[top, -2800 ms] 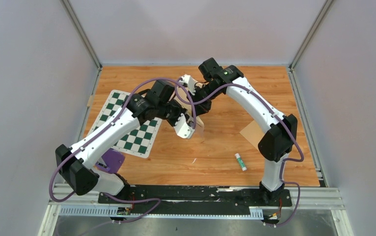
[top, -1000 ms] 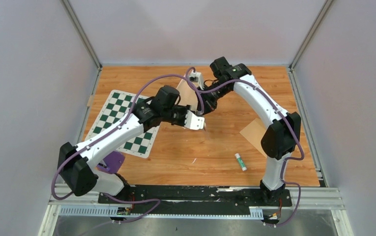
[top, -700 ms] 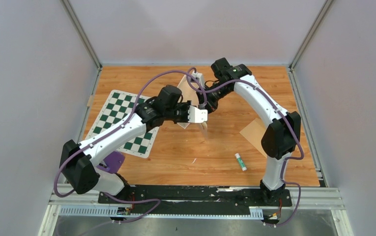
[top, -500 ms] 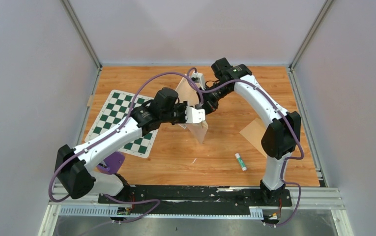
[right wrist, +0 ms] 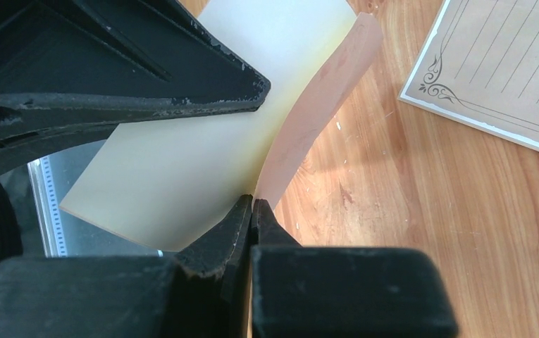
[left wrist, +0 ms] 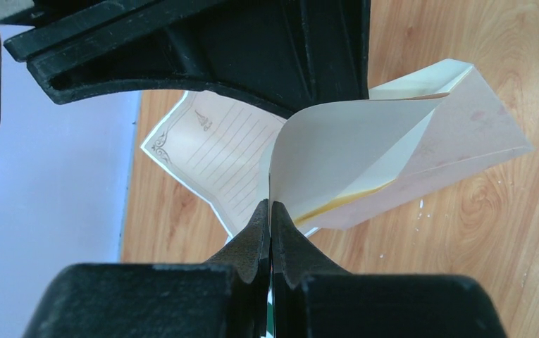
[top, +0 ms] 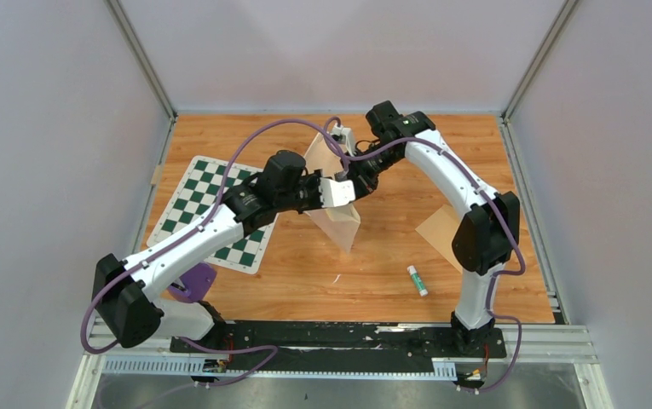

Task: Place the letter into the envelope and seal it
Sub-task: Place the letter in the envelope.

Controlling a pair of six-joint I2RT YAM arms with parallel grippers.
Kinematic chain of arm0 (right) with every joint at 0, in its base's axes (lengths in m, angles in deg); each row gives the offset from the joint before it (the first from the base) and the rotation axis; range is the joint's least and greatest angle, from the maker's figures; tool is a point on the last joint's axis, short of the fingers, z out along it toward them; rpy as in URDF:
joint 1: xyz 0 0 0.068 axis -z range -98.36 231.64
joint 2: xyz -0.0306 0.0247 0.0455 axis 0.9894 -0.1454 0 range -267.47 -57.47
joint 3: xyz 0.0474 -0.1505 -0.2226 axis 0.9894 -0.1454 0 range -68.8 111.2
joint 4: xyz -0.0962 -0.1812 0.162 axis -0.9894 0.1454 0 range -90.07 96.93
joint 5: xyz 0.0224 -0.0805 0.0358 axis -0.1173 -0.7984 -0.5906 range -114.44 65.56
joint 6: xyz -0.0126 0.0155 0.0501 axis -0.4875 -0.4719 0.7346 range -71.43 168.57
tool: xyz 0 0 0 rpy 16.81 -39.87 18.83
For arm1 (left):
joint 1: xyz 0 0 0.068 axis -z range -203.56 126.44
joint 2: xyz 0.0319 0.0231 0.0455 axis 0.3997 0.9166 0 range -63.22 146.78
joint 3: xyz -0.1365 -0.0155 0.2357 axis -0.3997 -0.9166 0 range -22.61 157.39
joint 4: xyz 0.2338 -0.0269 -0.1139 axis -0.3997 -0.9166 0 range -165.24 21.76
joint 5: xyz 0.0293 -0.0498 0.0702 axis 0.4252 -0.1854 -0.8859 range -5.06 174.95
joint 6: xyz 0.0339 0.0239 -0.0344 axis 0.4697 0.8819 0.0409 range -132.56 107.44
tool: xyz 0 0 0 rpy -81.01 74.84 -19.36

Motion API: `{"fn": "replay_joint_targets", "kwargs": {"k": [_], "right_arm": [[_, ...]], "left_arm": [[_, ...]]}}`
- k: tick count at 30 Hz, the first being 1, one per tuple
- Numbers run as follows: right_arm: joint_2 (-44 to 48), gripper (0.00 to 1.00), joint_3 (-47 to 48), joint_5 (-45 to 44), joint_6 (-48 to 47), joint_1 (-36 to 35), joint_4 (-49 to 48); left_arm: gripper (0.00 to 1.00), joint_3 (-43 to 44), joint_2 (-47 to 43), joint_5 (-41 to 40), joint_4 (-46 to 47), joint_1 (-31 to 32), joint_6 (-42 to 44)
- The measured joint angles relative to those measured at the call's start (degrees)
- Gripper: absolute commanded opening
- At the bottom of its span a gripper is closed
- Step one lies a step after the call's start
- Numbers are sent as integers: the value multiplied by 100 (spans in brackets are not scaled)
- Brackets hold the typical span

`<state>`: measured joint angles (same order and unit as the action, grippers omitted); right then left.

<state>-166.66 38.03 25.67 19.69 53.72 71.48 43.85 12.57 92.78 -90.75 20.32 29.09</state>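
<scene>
Anchor: Grip first. We've got the left gripper [left wrist: 270, 211] clamped tight, its jaws pressed together on the cream inner edge of the envelope [left wrist: 365, 148].

Spotter: And we see the same on the other side. The right gripper [right wrist: 252, 205] is squeezed closed on the pinkish-tan outer wall, jaws meeting right on the paper's edge.

Anchor: So each one has a wall of it. We're looking at the mouth gaping between them, with the pale lining showing inside. The two grippers sit close together, nearly face to face.

Spotter: From overhead we see the envelope hanging between the two wrists above the wooden table [top: 373, 264], slanting down toward the near side. We can't tell whether its lowest corner touches the wood.

Anchor: And the letter [left wrist: 206, 158]?

Spotter: It's lying flat on the wood, outside the envelope. From the left wrist we catch a corner with the scrolled border and ruled lines, partly hidden behind the envelope. From the right wrist it sits off to the upper right, apart from the envelope.

Anchor: Further out, we have a green-and-white chessboard mat [top: 237, 243] under the left arm and a plain tan rectangle [top: 435, 232] tucked partly behind the right arm. A glue stick [top: 417, 280] lies near the front edge.
</scene>
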Motion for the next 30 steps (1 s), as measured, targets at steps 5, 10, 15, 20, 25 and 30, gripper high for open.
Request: {"fn": "replay_joint_targets", "kwargs": {"k": [5,10,15,20,25,30], "right_arm": [[-26,0,4,42,59,0,4],[-42,0,39,59,144,-2,0],[-83,0,90,57,254,0,0],[-131,0,94,59,345,15,-2],[-136,0,94,92,450,74,-24],[-138,0,94,155,509,90,-24]], "left_arm": [[0,2,35,85,-48,2,151],[0,81,310,109,-125,48,267],[0,122,448,17,-149,192,299],[0,118,448,-348,-17,229,39],[0,-153,144,-824,393,227,-326],[0,-326,-157,-994,570,227,-535]]}}
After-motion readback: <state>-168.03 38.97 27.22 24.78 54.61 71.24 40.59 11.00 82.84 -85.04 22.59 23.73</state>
